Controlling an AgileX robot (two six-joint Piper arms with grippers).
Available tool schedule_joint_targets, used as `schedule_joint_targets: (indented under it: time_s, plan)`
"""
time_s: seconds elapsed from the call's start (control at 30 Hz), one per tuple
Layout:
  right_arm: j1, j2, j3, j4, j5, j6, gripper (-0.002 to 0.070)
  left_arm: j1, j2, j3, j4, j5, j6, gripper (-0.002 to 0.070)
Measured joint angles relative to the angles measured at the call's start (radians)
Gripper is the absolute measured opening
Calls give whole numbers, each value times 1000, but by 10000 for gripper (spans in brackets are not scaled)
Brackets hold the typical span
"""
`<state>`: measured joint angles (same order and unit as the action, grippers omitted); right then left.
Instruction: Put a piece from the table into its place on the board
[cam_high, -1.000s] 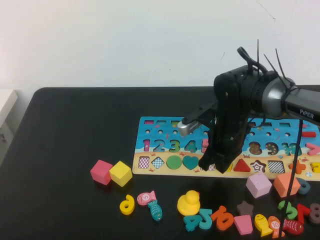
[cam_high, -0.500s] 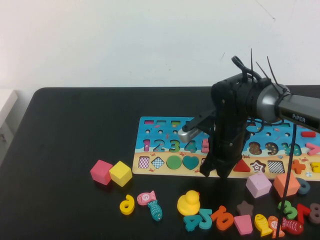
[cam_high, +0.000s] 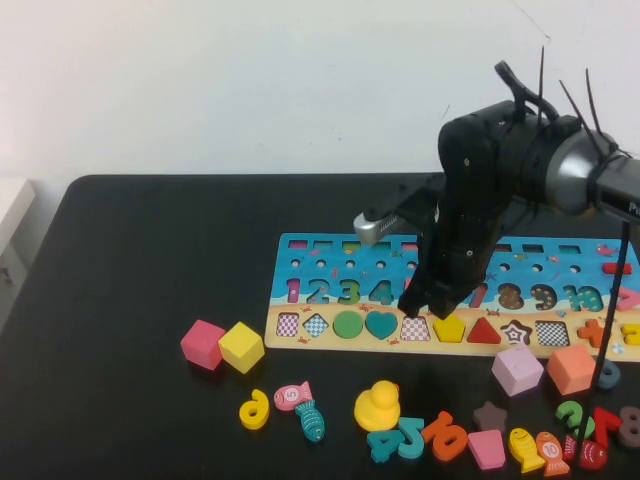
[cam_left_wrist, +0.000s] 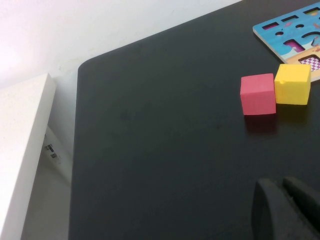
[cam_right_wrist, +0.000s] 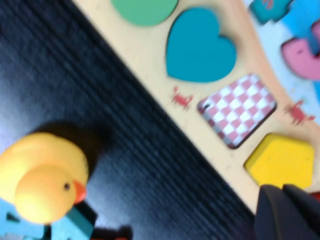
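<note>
The right gripper (cam_high: 418, 300) hangs over the lower row of the board (cam_high: 300, 290), just above the yellow pentagon piece (cam_high: 449, 328), which sits in its slot between a checkered empty slot (cam_high: 415, 328) and the red triangle (cam_high: 484, 330). From the right wrist camera the pentagon (cam_right_wrist: 281, 165) lies flush in the board and apart from the dark fingers (cam_right_wrist: 280, 210), which are pressed together with nothing between them. Beside the checkered slot sit the teal heart (cam_high: 381, 324) and the green circle (cam_high: 348, 324).

The left gripper (cam_left_wrist: 287, 210) is off at the left side of the black desk (cam_high: 130, 260), high over bare surface; its two dark fingers lie close against each other, gripping nothing. Past it stand the pink cube (cam_left_wrist: 258, 94) and the yellow cube (cam_left_wrist: 293, 84), touching side by side, just near the board's corner.

In front of the board, loose pieces are scattered on the desk: a yellow duck (cam_high: 378, 405), a pink fish (cam_high: 292, 395), a teal fish (cam_high: 311, 420), a yellow number (cam_high: 254, 409), a purple block (cam_high: 517, 369) and an orange block (cam_high: 571, 369), with more numbers and fish clustered toward the right.
</note>
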<state>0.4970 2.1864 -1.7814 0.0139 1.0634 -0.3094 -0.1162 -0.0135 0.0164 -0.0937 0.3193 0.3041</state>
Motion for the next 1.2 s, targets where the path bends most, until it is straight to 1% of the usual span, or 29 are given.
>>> schedule_joint_targets:
  time_s: [0.43, 0.7, 0.97, 1.2]
  plan:
    - [-41, 97, 0, -14, -30, 27, 18, 0, 0, 0, 0, 0, 0, -1]
    - [-41, 84, 0, -14, -32, 28, 19, 0, 0, 0, 0, 0, 0, -1]
    - [-41, -135, 2, -8, -37, 28, 19, 0, 0, 0, 0, 0, 0, -1]
    - [-41, -386, 2, -8, 39, -1, 19, 0, 0, 0, 0, 0, 0, -1]
